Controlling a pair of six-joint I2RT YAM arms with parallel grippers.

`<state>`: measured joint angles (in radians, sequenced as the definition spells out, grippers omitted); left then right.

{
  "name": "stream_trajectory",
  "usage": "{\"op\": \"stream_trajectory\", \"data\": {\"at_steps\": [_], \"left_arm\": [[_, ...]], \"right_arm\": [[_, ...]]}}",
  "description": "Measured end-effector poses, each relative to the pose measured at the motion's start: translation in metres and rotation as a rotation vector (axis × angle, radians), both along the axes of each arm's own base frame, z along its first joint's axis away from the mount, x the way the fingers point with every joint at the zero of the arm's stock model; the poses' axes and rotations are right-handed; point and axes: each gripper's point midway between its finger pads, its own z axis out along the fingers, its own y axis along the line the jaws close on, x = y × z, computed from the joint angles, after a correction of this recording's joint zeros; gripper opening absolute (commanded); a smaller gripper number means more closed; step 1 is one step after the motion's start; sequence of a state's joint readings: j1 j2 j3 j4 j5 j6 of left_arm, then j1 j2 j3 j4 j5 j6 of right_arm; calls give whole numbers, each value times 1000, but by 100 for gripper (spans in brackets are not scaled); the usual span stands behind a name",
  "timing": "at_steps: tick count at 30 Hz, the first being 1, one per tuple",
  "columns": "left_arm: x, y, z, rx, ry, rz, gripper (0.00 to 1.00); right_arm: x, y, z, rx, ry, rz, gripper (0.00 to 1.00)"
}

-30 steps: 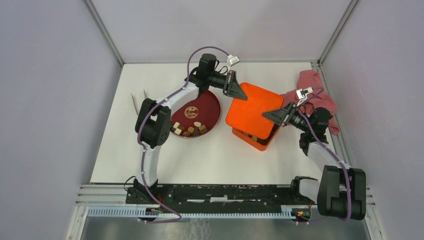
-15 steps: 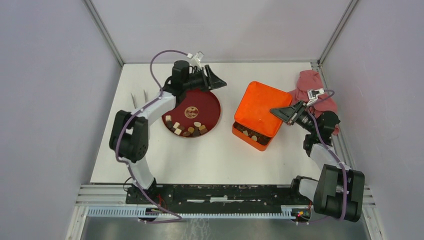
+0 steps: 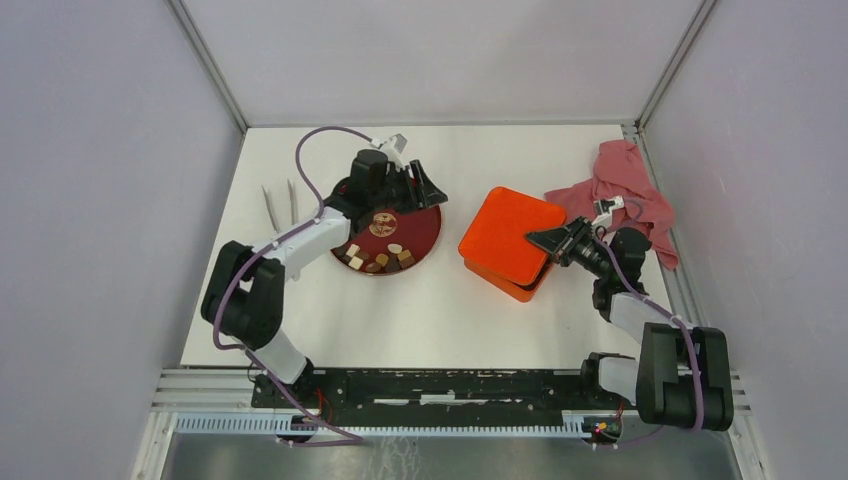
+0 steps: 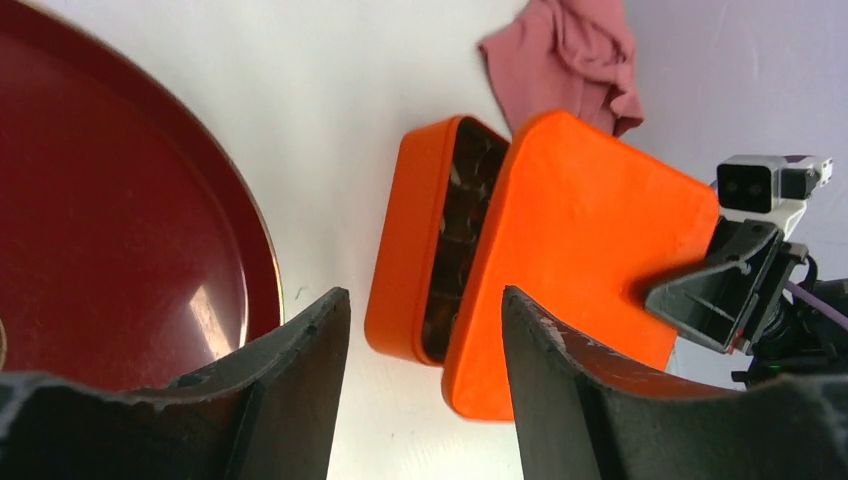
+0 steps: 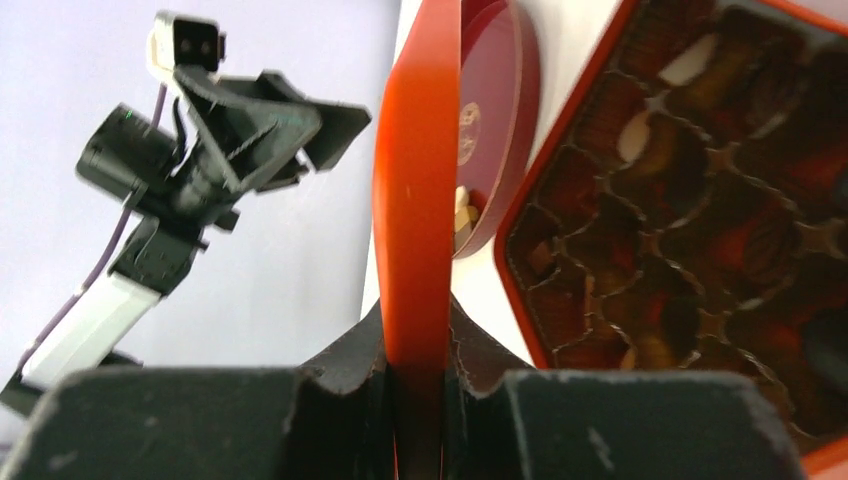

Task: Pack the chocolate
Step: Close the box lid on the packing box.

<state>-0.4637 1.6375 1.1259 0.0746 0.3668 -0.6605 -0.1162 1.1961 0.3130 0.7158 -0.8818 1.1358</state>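
Note:
Several small brown, tan and cream chocolate pieces (image 3: 378,258) lie on the near side of the dark red plate (image 3: 420,228). More chocolate (image 5: 690,150) fills the grid of the orange box (image 5: 640,60). My right gripper (image 3: 532,238) (image 5: 415,320) is shut on the edge of the orange lid (image 3: 505,235) (image 5: 415,150), which is tilted over the box (image 3: 515,288) and covers most of it. Over the plate's far edge, my left gripper (image 3: 432,190) (image 4: 422,295) is open and empty, facing the box (image 4: 415,250) and lid (image 4: 590,250).
A pink cloth (image 3: 625,185) lies at the back right, just behind the right arm. Two thin tweezers (image 3: 280,205) rest left of the plate. Metal frame rails run along the table's edges.
My left gripper has opened, left the lid's far-left edge and swung back left over the plate. The right gripper has brought the lid lower and nearer, over the box.

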Motion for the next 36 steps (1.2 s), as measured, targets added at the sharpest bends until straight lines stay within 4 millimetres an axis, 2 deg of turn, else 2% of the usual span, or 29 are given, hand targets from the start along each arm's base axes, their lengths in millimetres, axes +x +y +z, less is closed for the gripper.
{"op": "stream_trajectory", "data": {"at_steps": [2, 7, 12, 16, 22, 32, 36], "left_arm": [[-8, -4, -11, 19, 22, -5, 63], [-23, -21, -15, 27, 36, -32, 63], [-35, -40, -23, 41, 48, -73, 63], [-38, -51, -42, 63, 82, -97, 62], [-39, -53, -64, 97, 136, -102, 61], [-41, -65, -74, 100, 169, -144, 60], [-41, -71, -80, 109, 190, -160, 61]], "right_arm": [[1, -2, -10, -5, 26, -35, 1], [2, -2, -36, -23, 106, -104, 2], [5, -6, -45, -37, 130, -150, 3], [5, -11, -53, -42, 146, -190, 4], [8, -14, -56, -48, 151, -214, 6], [10, -18, -58, -42, 163, -225, 11], [9, -23, -59, -48, 164, -237, 19]]}}
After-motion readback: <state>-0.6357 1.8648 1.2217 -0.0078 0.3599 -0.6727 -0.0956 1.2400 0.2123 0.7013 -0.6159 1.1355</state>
